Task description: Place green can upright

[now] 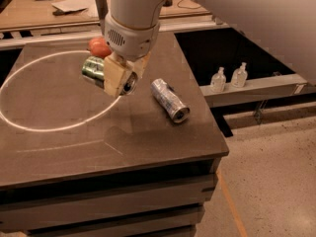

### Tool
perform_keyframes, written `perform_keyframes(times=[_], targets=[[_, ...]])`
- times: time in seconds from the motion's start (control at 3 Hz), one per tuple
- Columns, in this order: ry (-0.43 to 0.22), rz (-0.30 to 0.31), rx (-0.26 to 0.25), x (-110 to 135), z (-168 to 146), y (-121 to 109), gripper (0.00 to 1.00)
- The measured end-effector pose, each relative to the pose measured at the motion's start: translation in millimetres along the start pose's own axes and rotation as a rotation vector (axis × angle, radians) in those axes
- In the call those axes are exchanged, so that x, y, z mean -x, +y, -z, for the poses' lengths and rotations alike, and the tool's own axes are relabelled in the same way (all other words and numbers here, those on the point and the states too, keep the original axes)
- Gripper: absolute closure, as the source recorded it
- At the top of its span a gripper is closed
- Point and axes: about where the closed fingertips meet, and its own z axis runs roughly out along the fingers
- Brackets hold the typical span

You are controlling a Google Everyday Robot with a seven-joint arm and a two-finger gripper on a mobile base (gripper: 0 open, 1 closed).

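Note:
The green can [95,69] lies nearly horizontal, its silver end facing the front right, held a little above the dark table [108,132]. My gripper [120,78] hangs from the white arm over the table's middle back and is shut on the green can, its beige fingers [112,77] clamped across the can's end. Part of the can is hidden behind the fingers.
A silver can [170,100] with blue and red marks lies on its side to the right of the gripper. An orange-red round object [98,47] sits behind the green can. A white ring marks the table's left. Two small bottles [229,77] stand on a shelf at right.

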Motion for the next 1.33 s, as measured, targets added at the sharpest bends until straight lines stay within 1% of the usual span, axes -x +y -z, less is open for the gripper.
perform_keyframes(times=[0.33,0.67,1.0,1.33], targets=[[-0.057,0.163,-0.074,-11.5,-2.2,1.9,1.0],[-0.101,0.234,-0.108,-15.2,-2.7,5.7,1.0],[-0.101,0.244,-0.11,-15.0,-3.3,4.9,1.0],[-0.108,0.341,-0.145,-14.6,-7.2,-2.0,1.0]])
